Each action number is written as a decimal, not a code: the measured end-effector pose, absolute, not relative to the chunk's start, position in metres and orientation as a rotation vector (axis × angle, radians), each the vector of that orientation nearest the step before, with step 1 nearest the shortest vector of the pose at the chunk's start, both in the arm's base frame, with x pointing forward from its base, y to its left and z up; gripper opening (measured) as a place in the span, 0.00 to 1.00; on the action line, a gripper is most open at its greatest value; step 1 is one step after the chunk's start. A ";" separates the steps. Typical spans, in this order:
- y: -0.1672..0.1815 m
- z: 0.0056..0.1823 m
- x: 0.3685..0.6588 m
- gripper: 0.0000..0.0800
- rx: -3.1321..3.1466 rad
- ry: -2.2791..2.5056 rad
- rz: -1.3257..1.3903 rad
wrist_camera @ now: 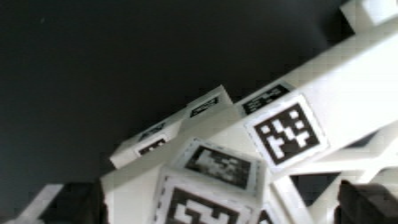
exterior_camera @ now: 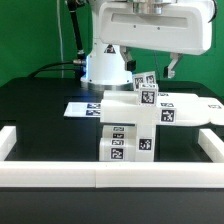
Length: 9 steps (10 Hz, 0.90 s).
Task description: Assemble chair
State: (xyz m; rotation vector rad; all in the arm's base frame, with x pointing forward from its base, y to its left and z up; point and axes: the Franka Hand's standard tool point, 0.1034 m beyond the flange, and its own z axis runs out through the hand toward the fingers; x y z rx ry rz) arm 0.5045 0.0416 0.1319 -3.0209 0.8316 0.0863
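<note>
Chair [exterior_camera: 133,120]: partly built, white blocks already joined into one cluster; stands near centre of black table [exterior_camera: 40,110], just behind border rail [exterior_camera: 100,175], over marker board [exterior_camera: 85,108]. Remaining parts: cannot tell from views.
Orientation: long axis runs left-right in exterior view, slab extending to exterior view's right; tagged faces toward camera.
Gripper [exterior_camera: 152,62]: above chair, fingers spread wide, holding nothing.

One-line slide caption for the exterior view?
Open gripper above the part-built white chair on the black table.
</note>
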 end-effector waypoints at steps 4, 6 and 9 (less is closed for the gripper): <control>0.043 0.131 0.505 0.81 -3.111 0.315 0.079; 0.042 0.128 0.506 0.81 -3.125 0.036 0.072; 0.039 0.125 0.505 0.81 -3.115 -0.253 0.080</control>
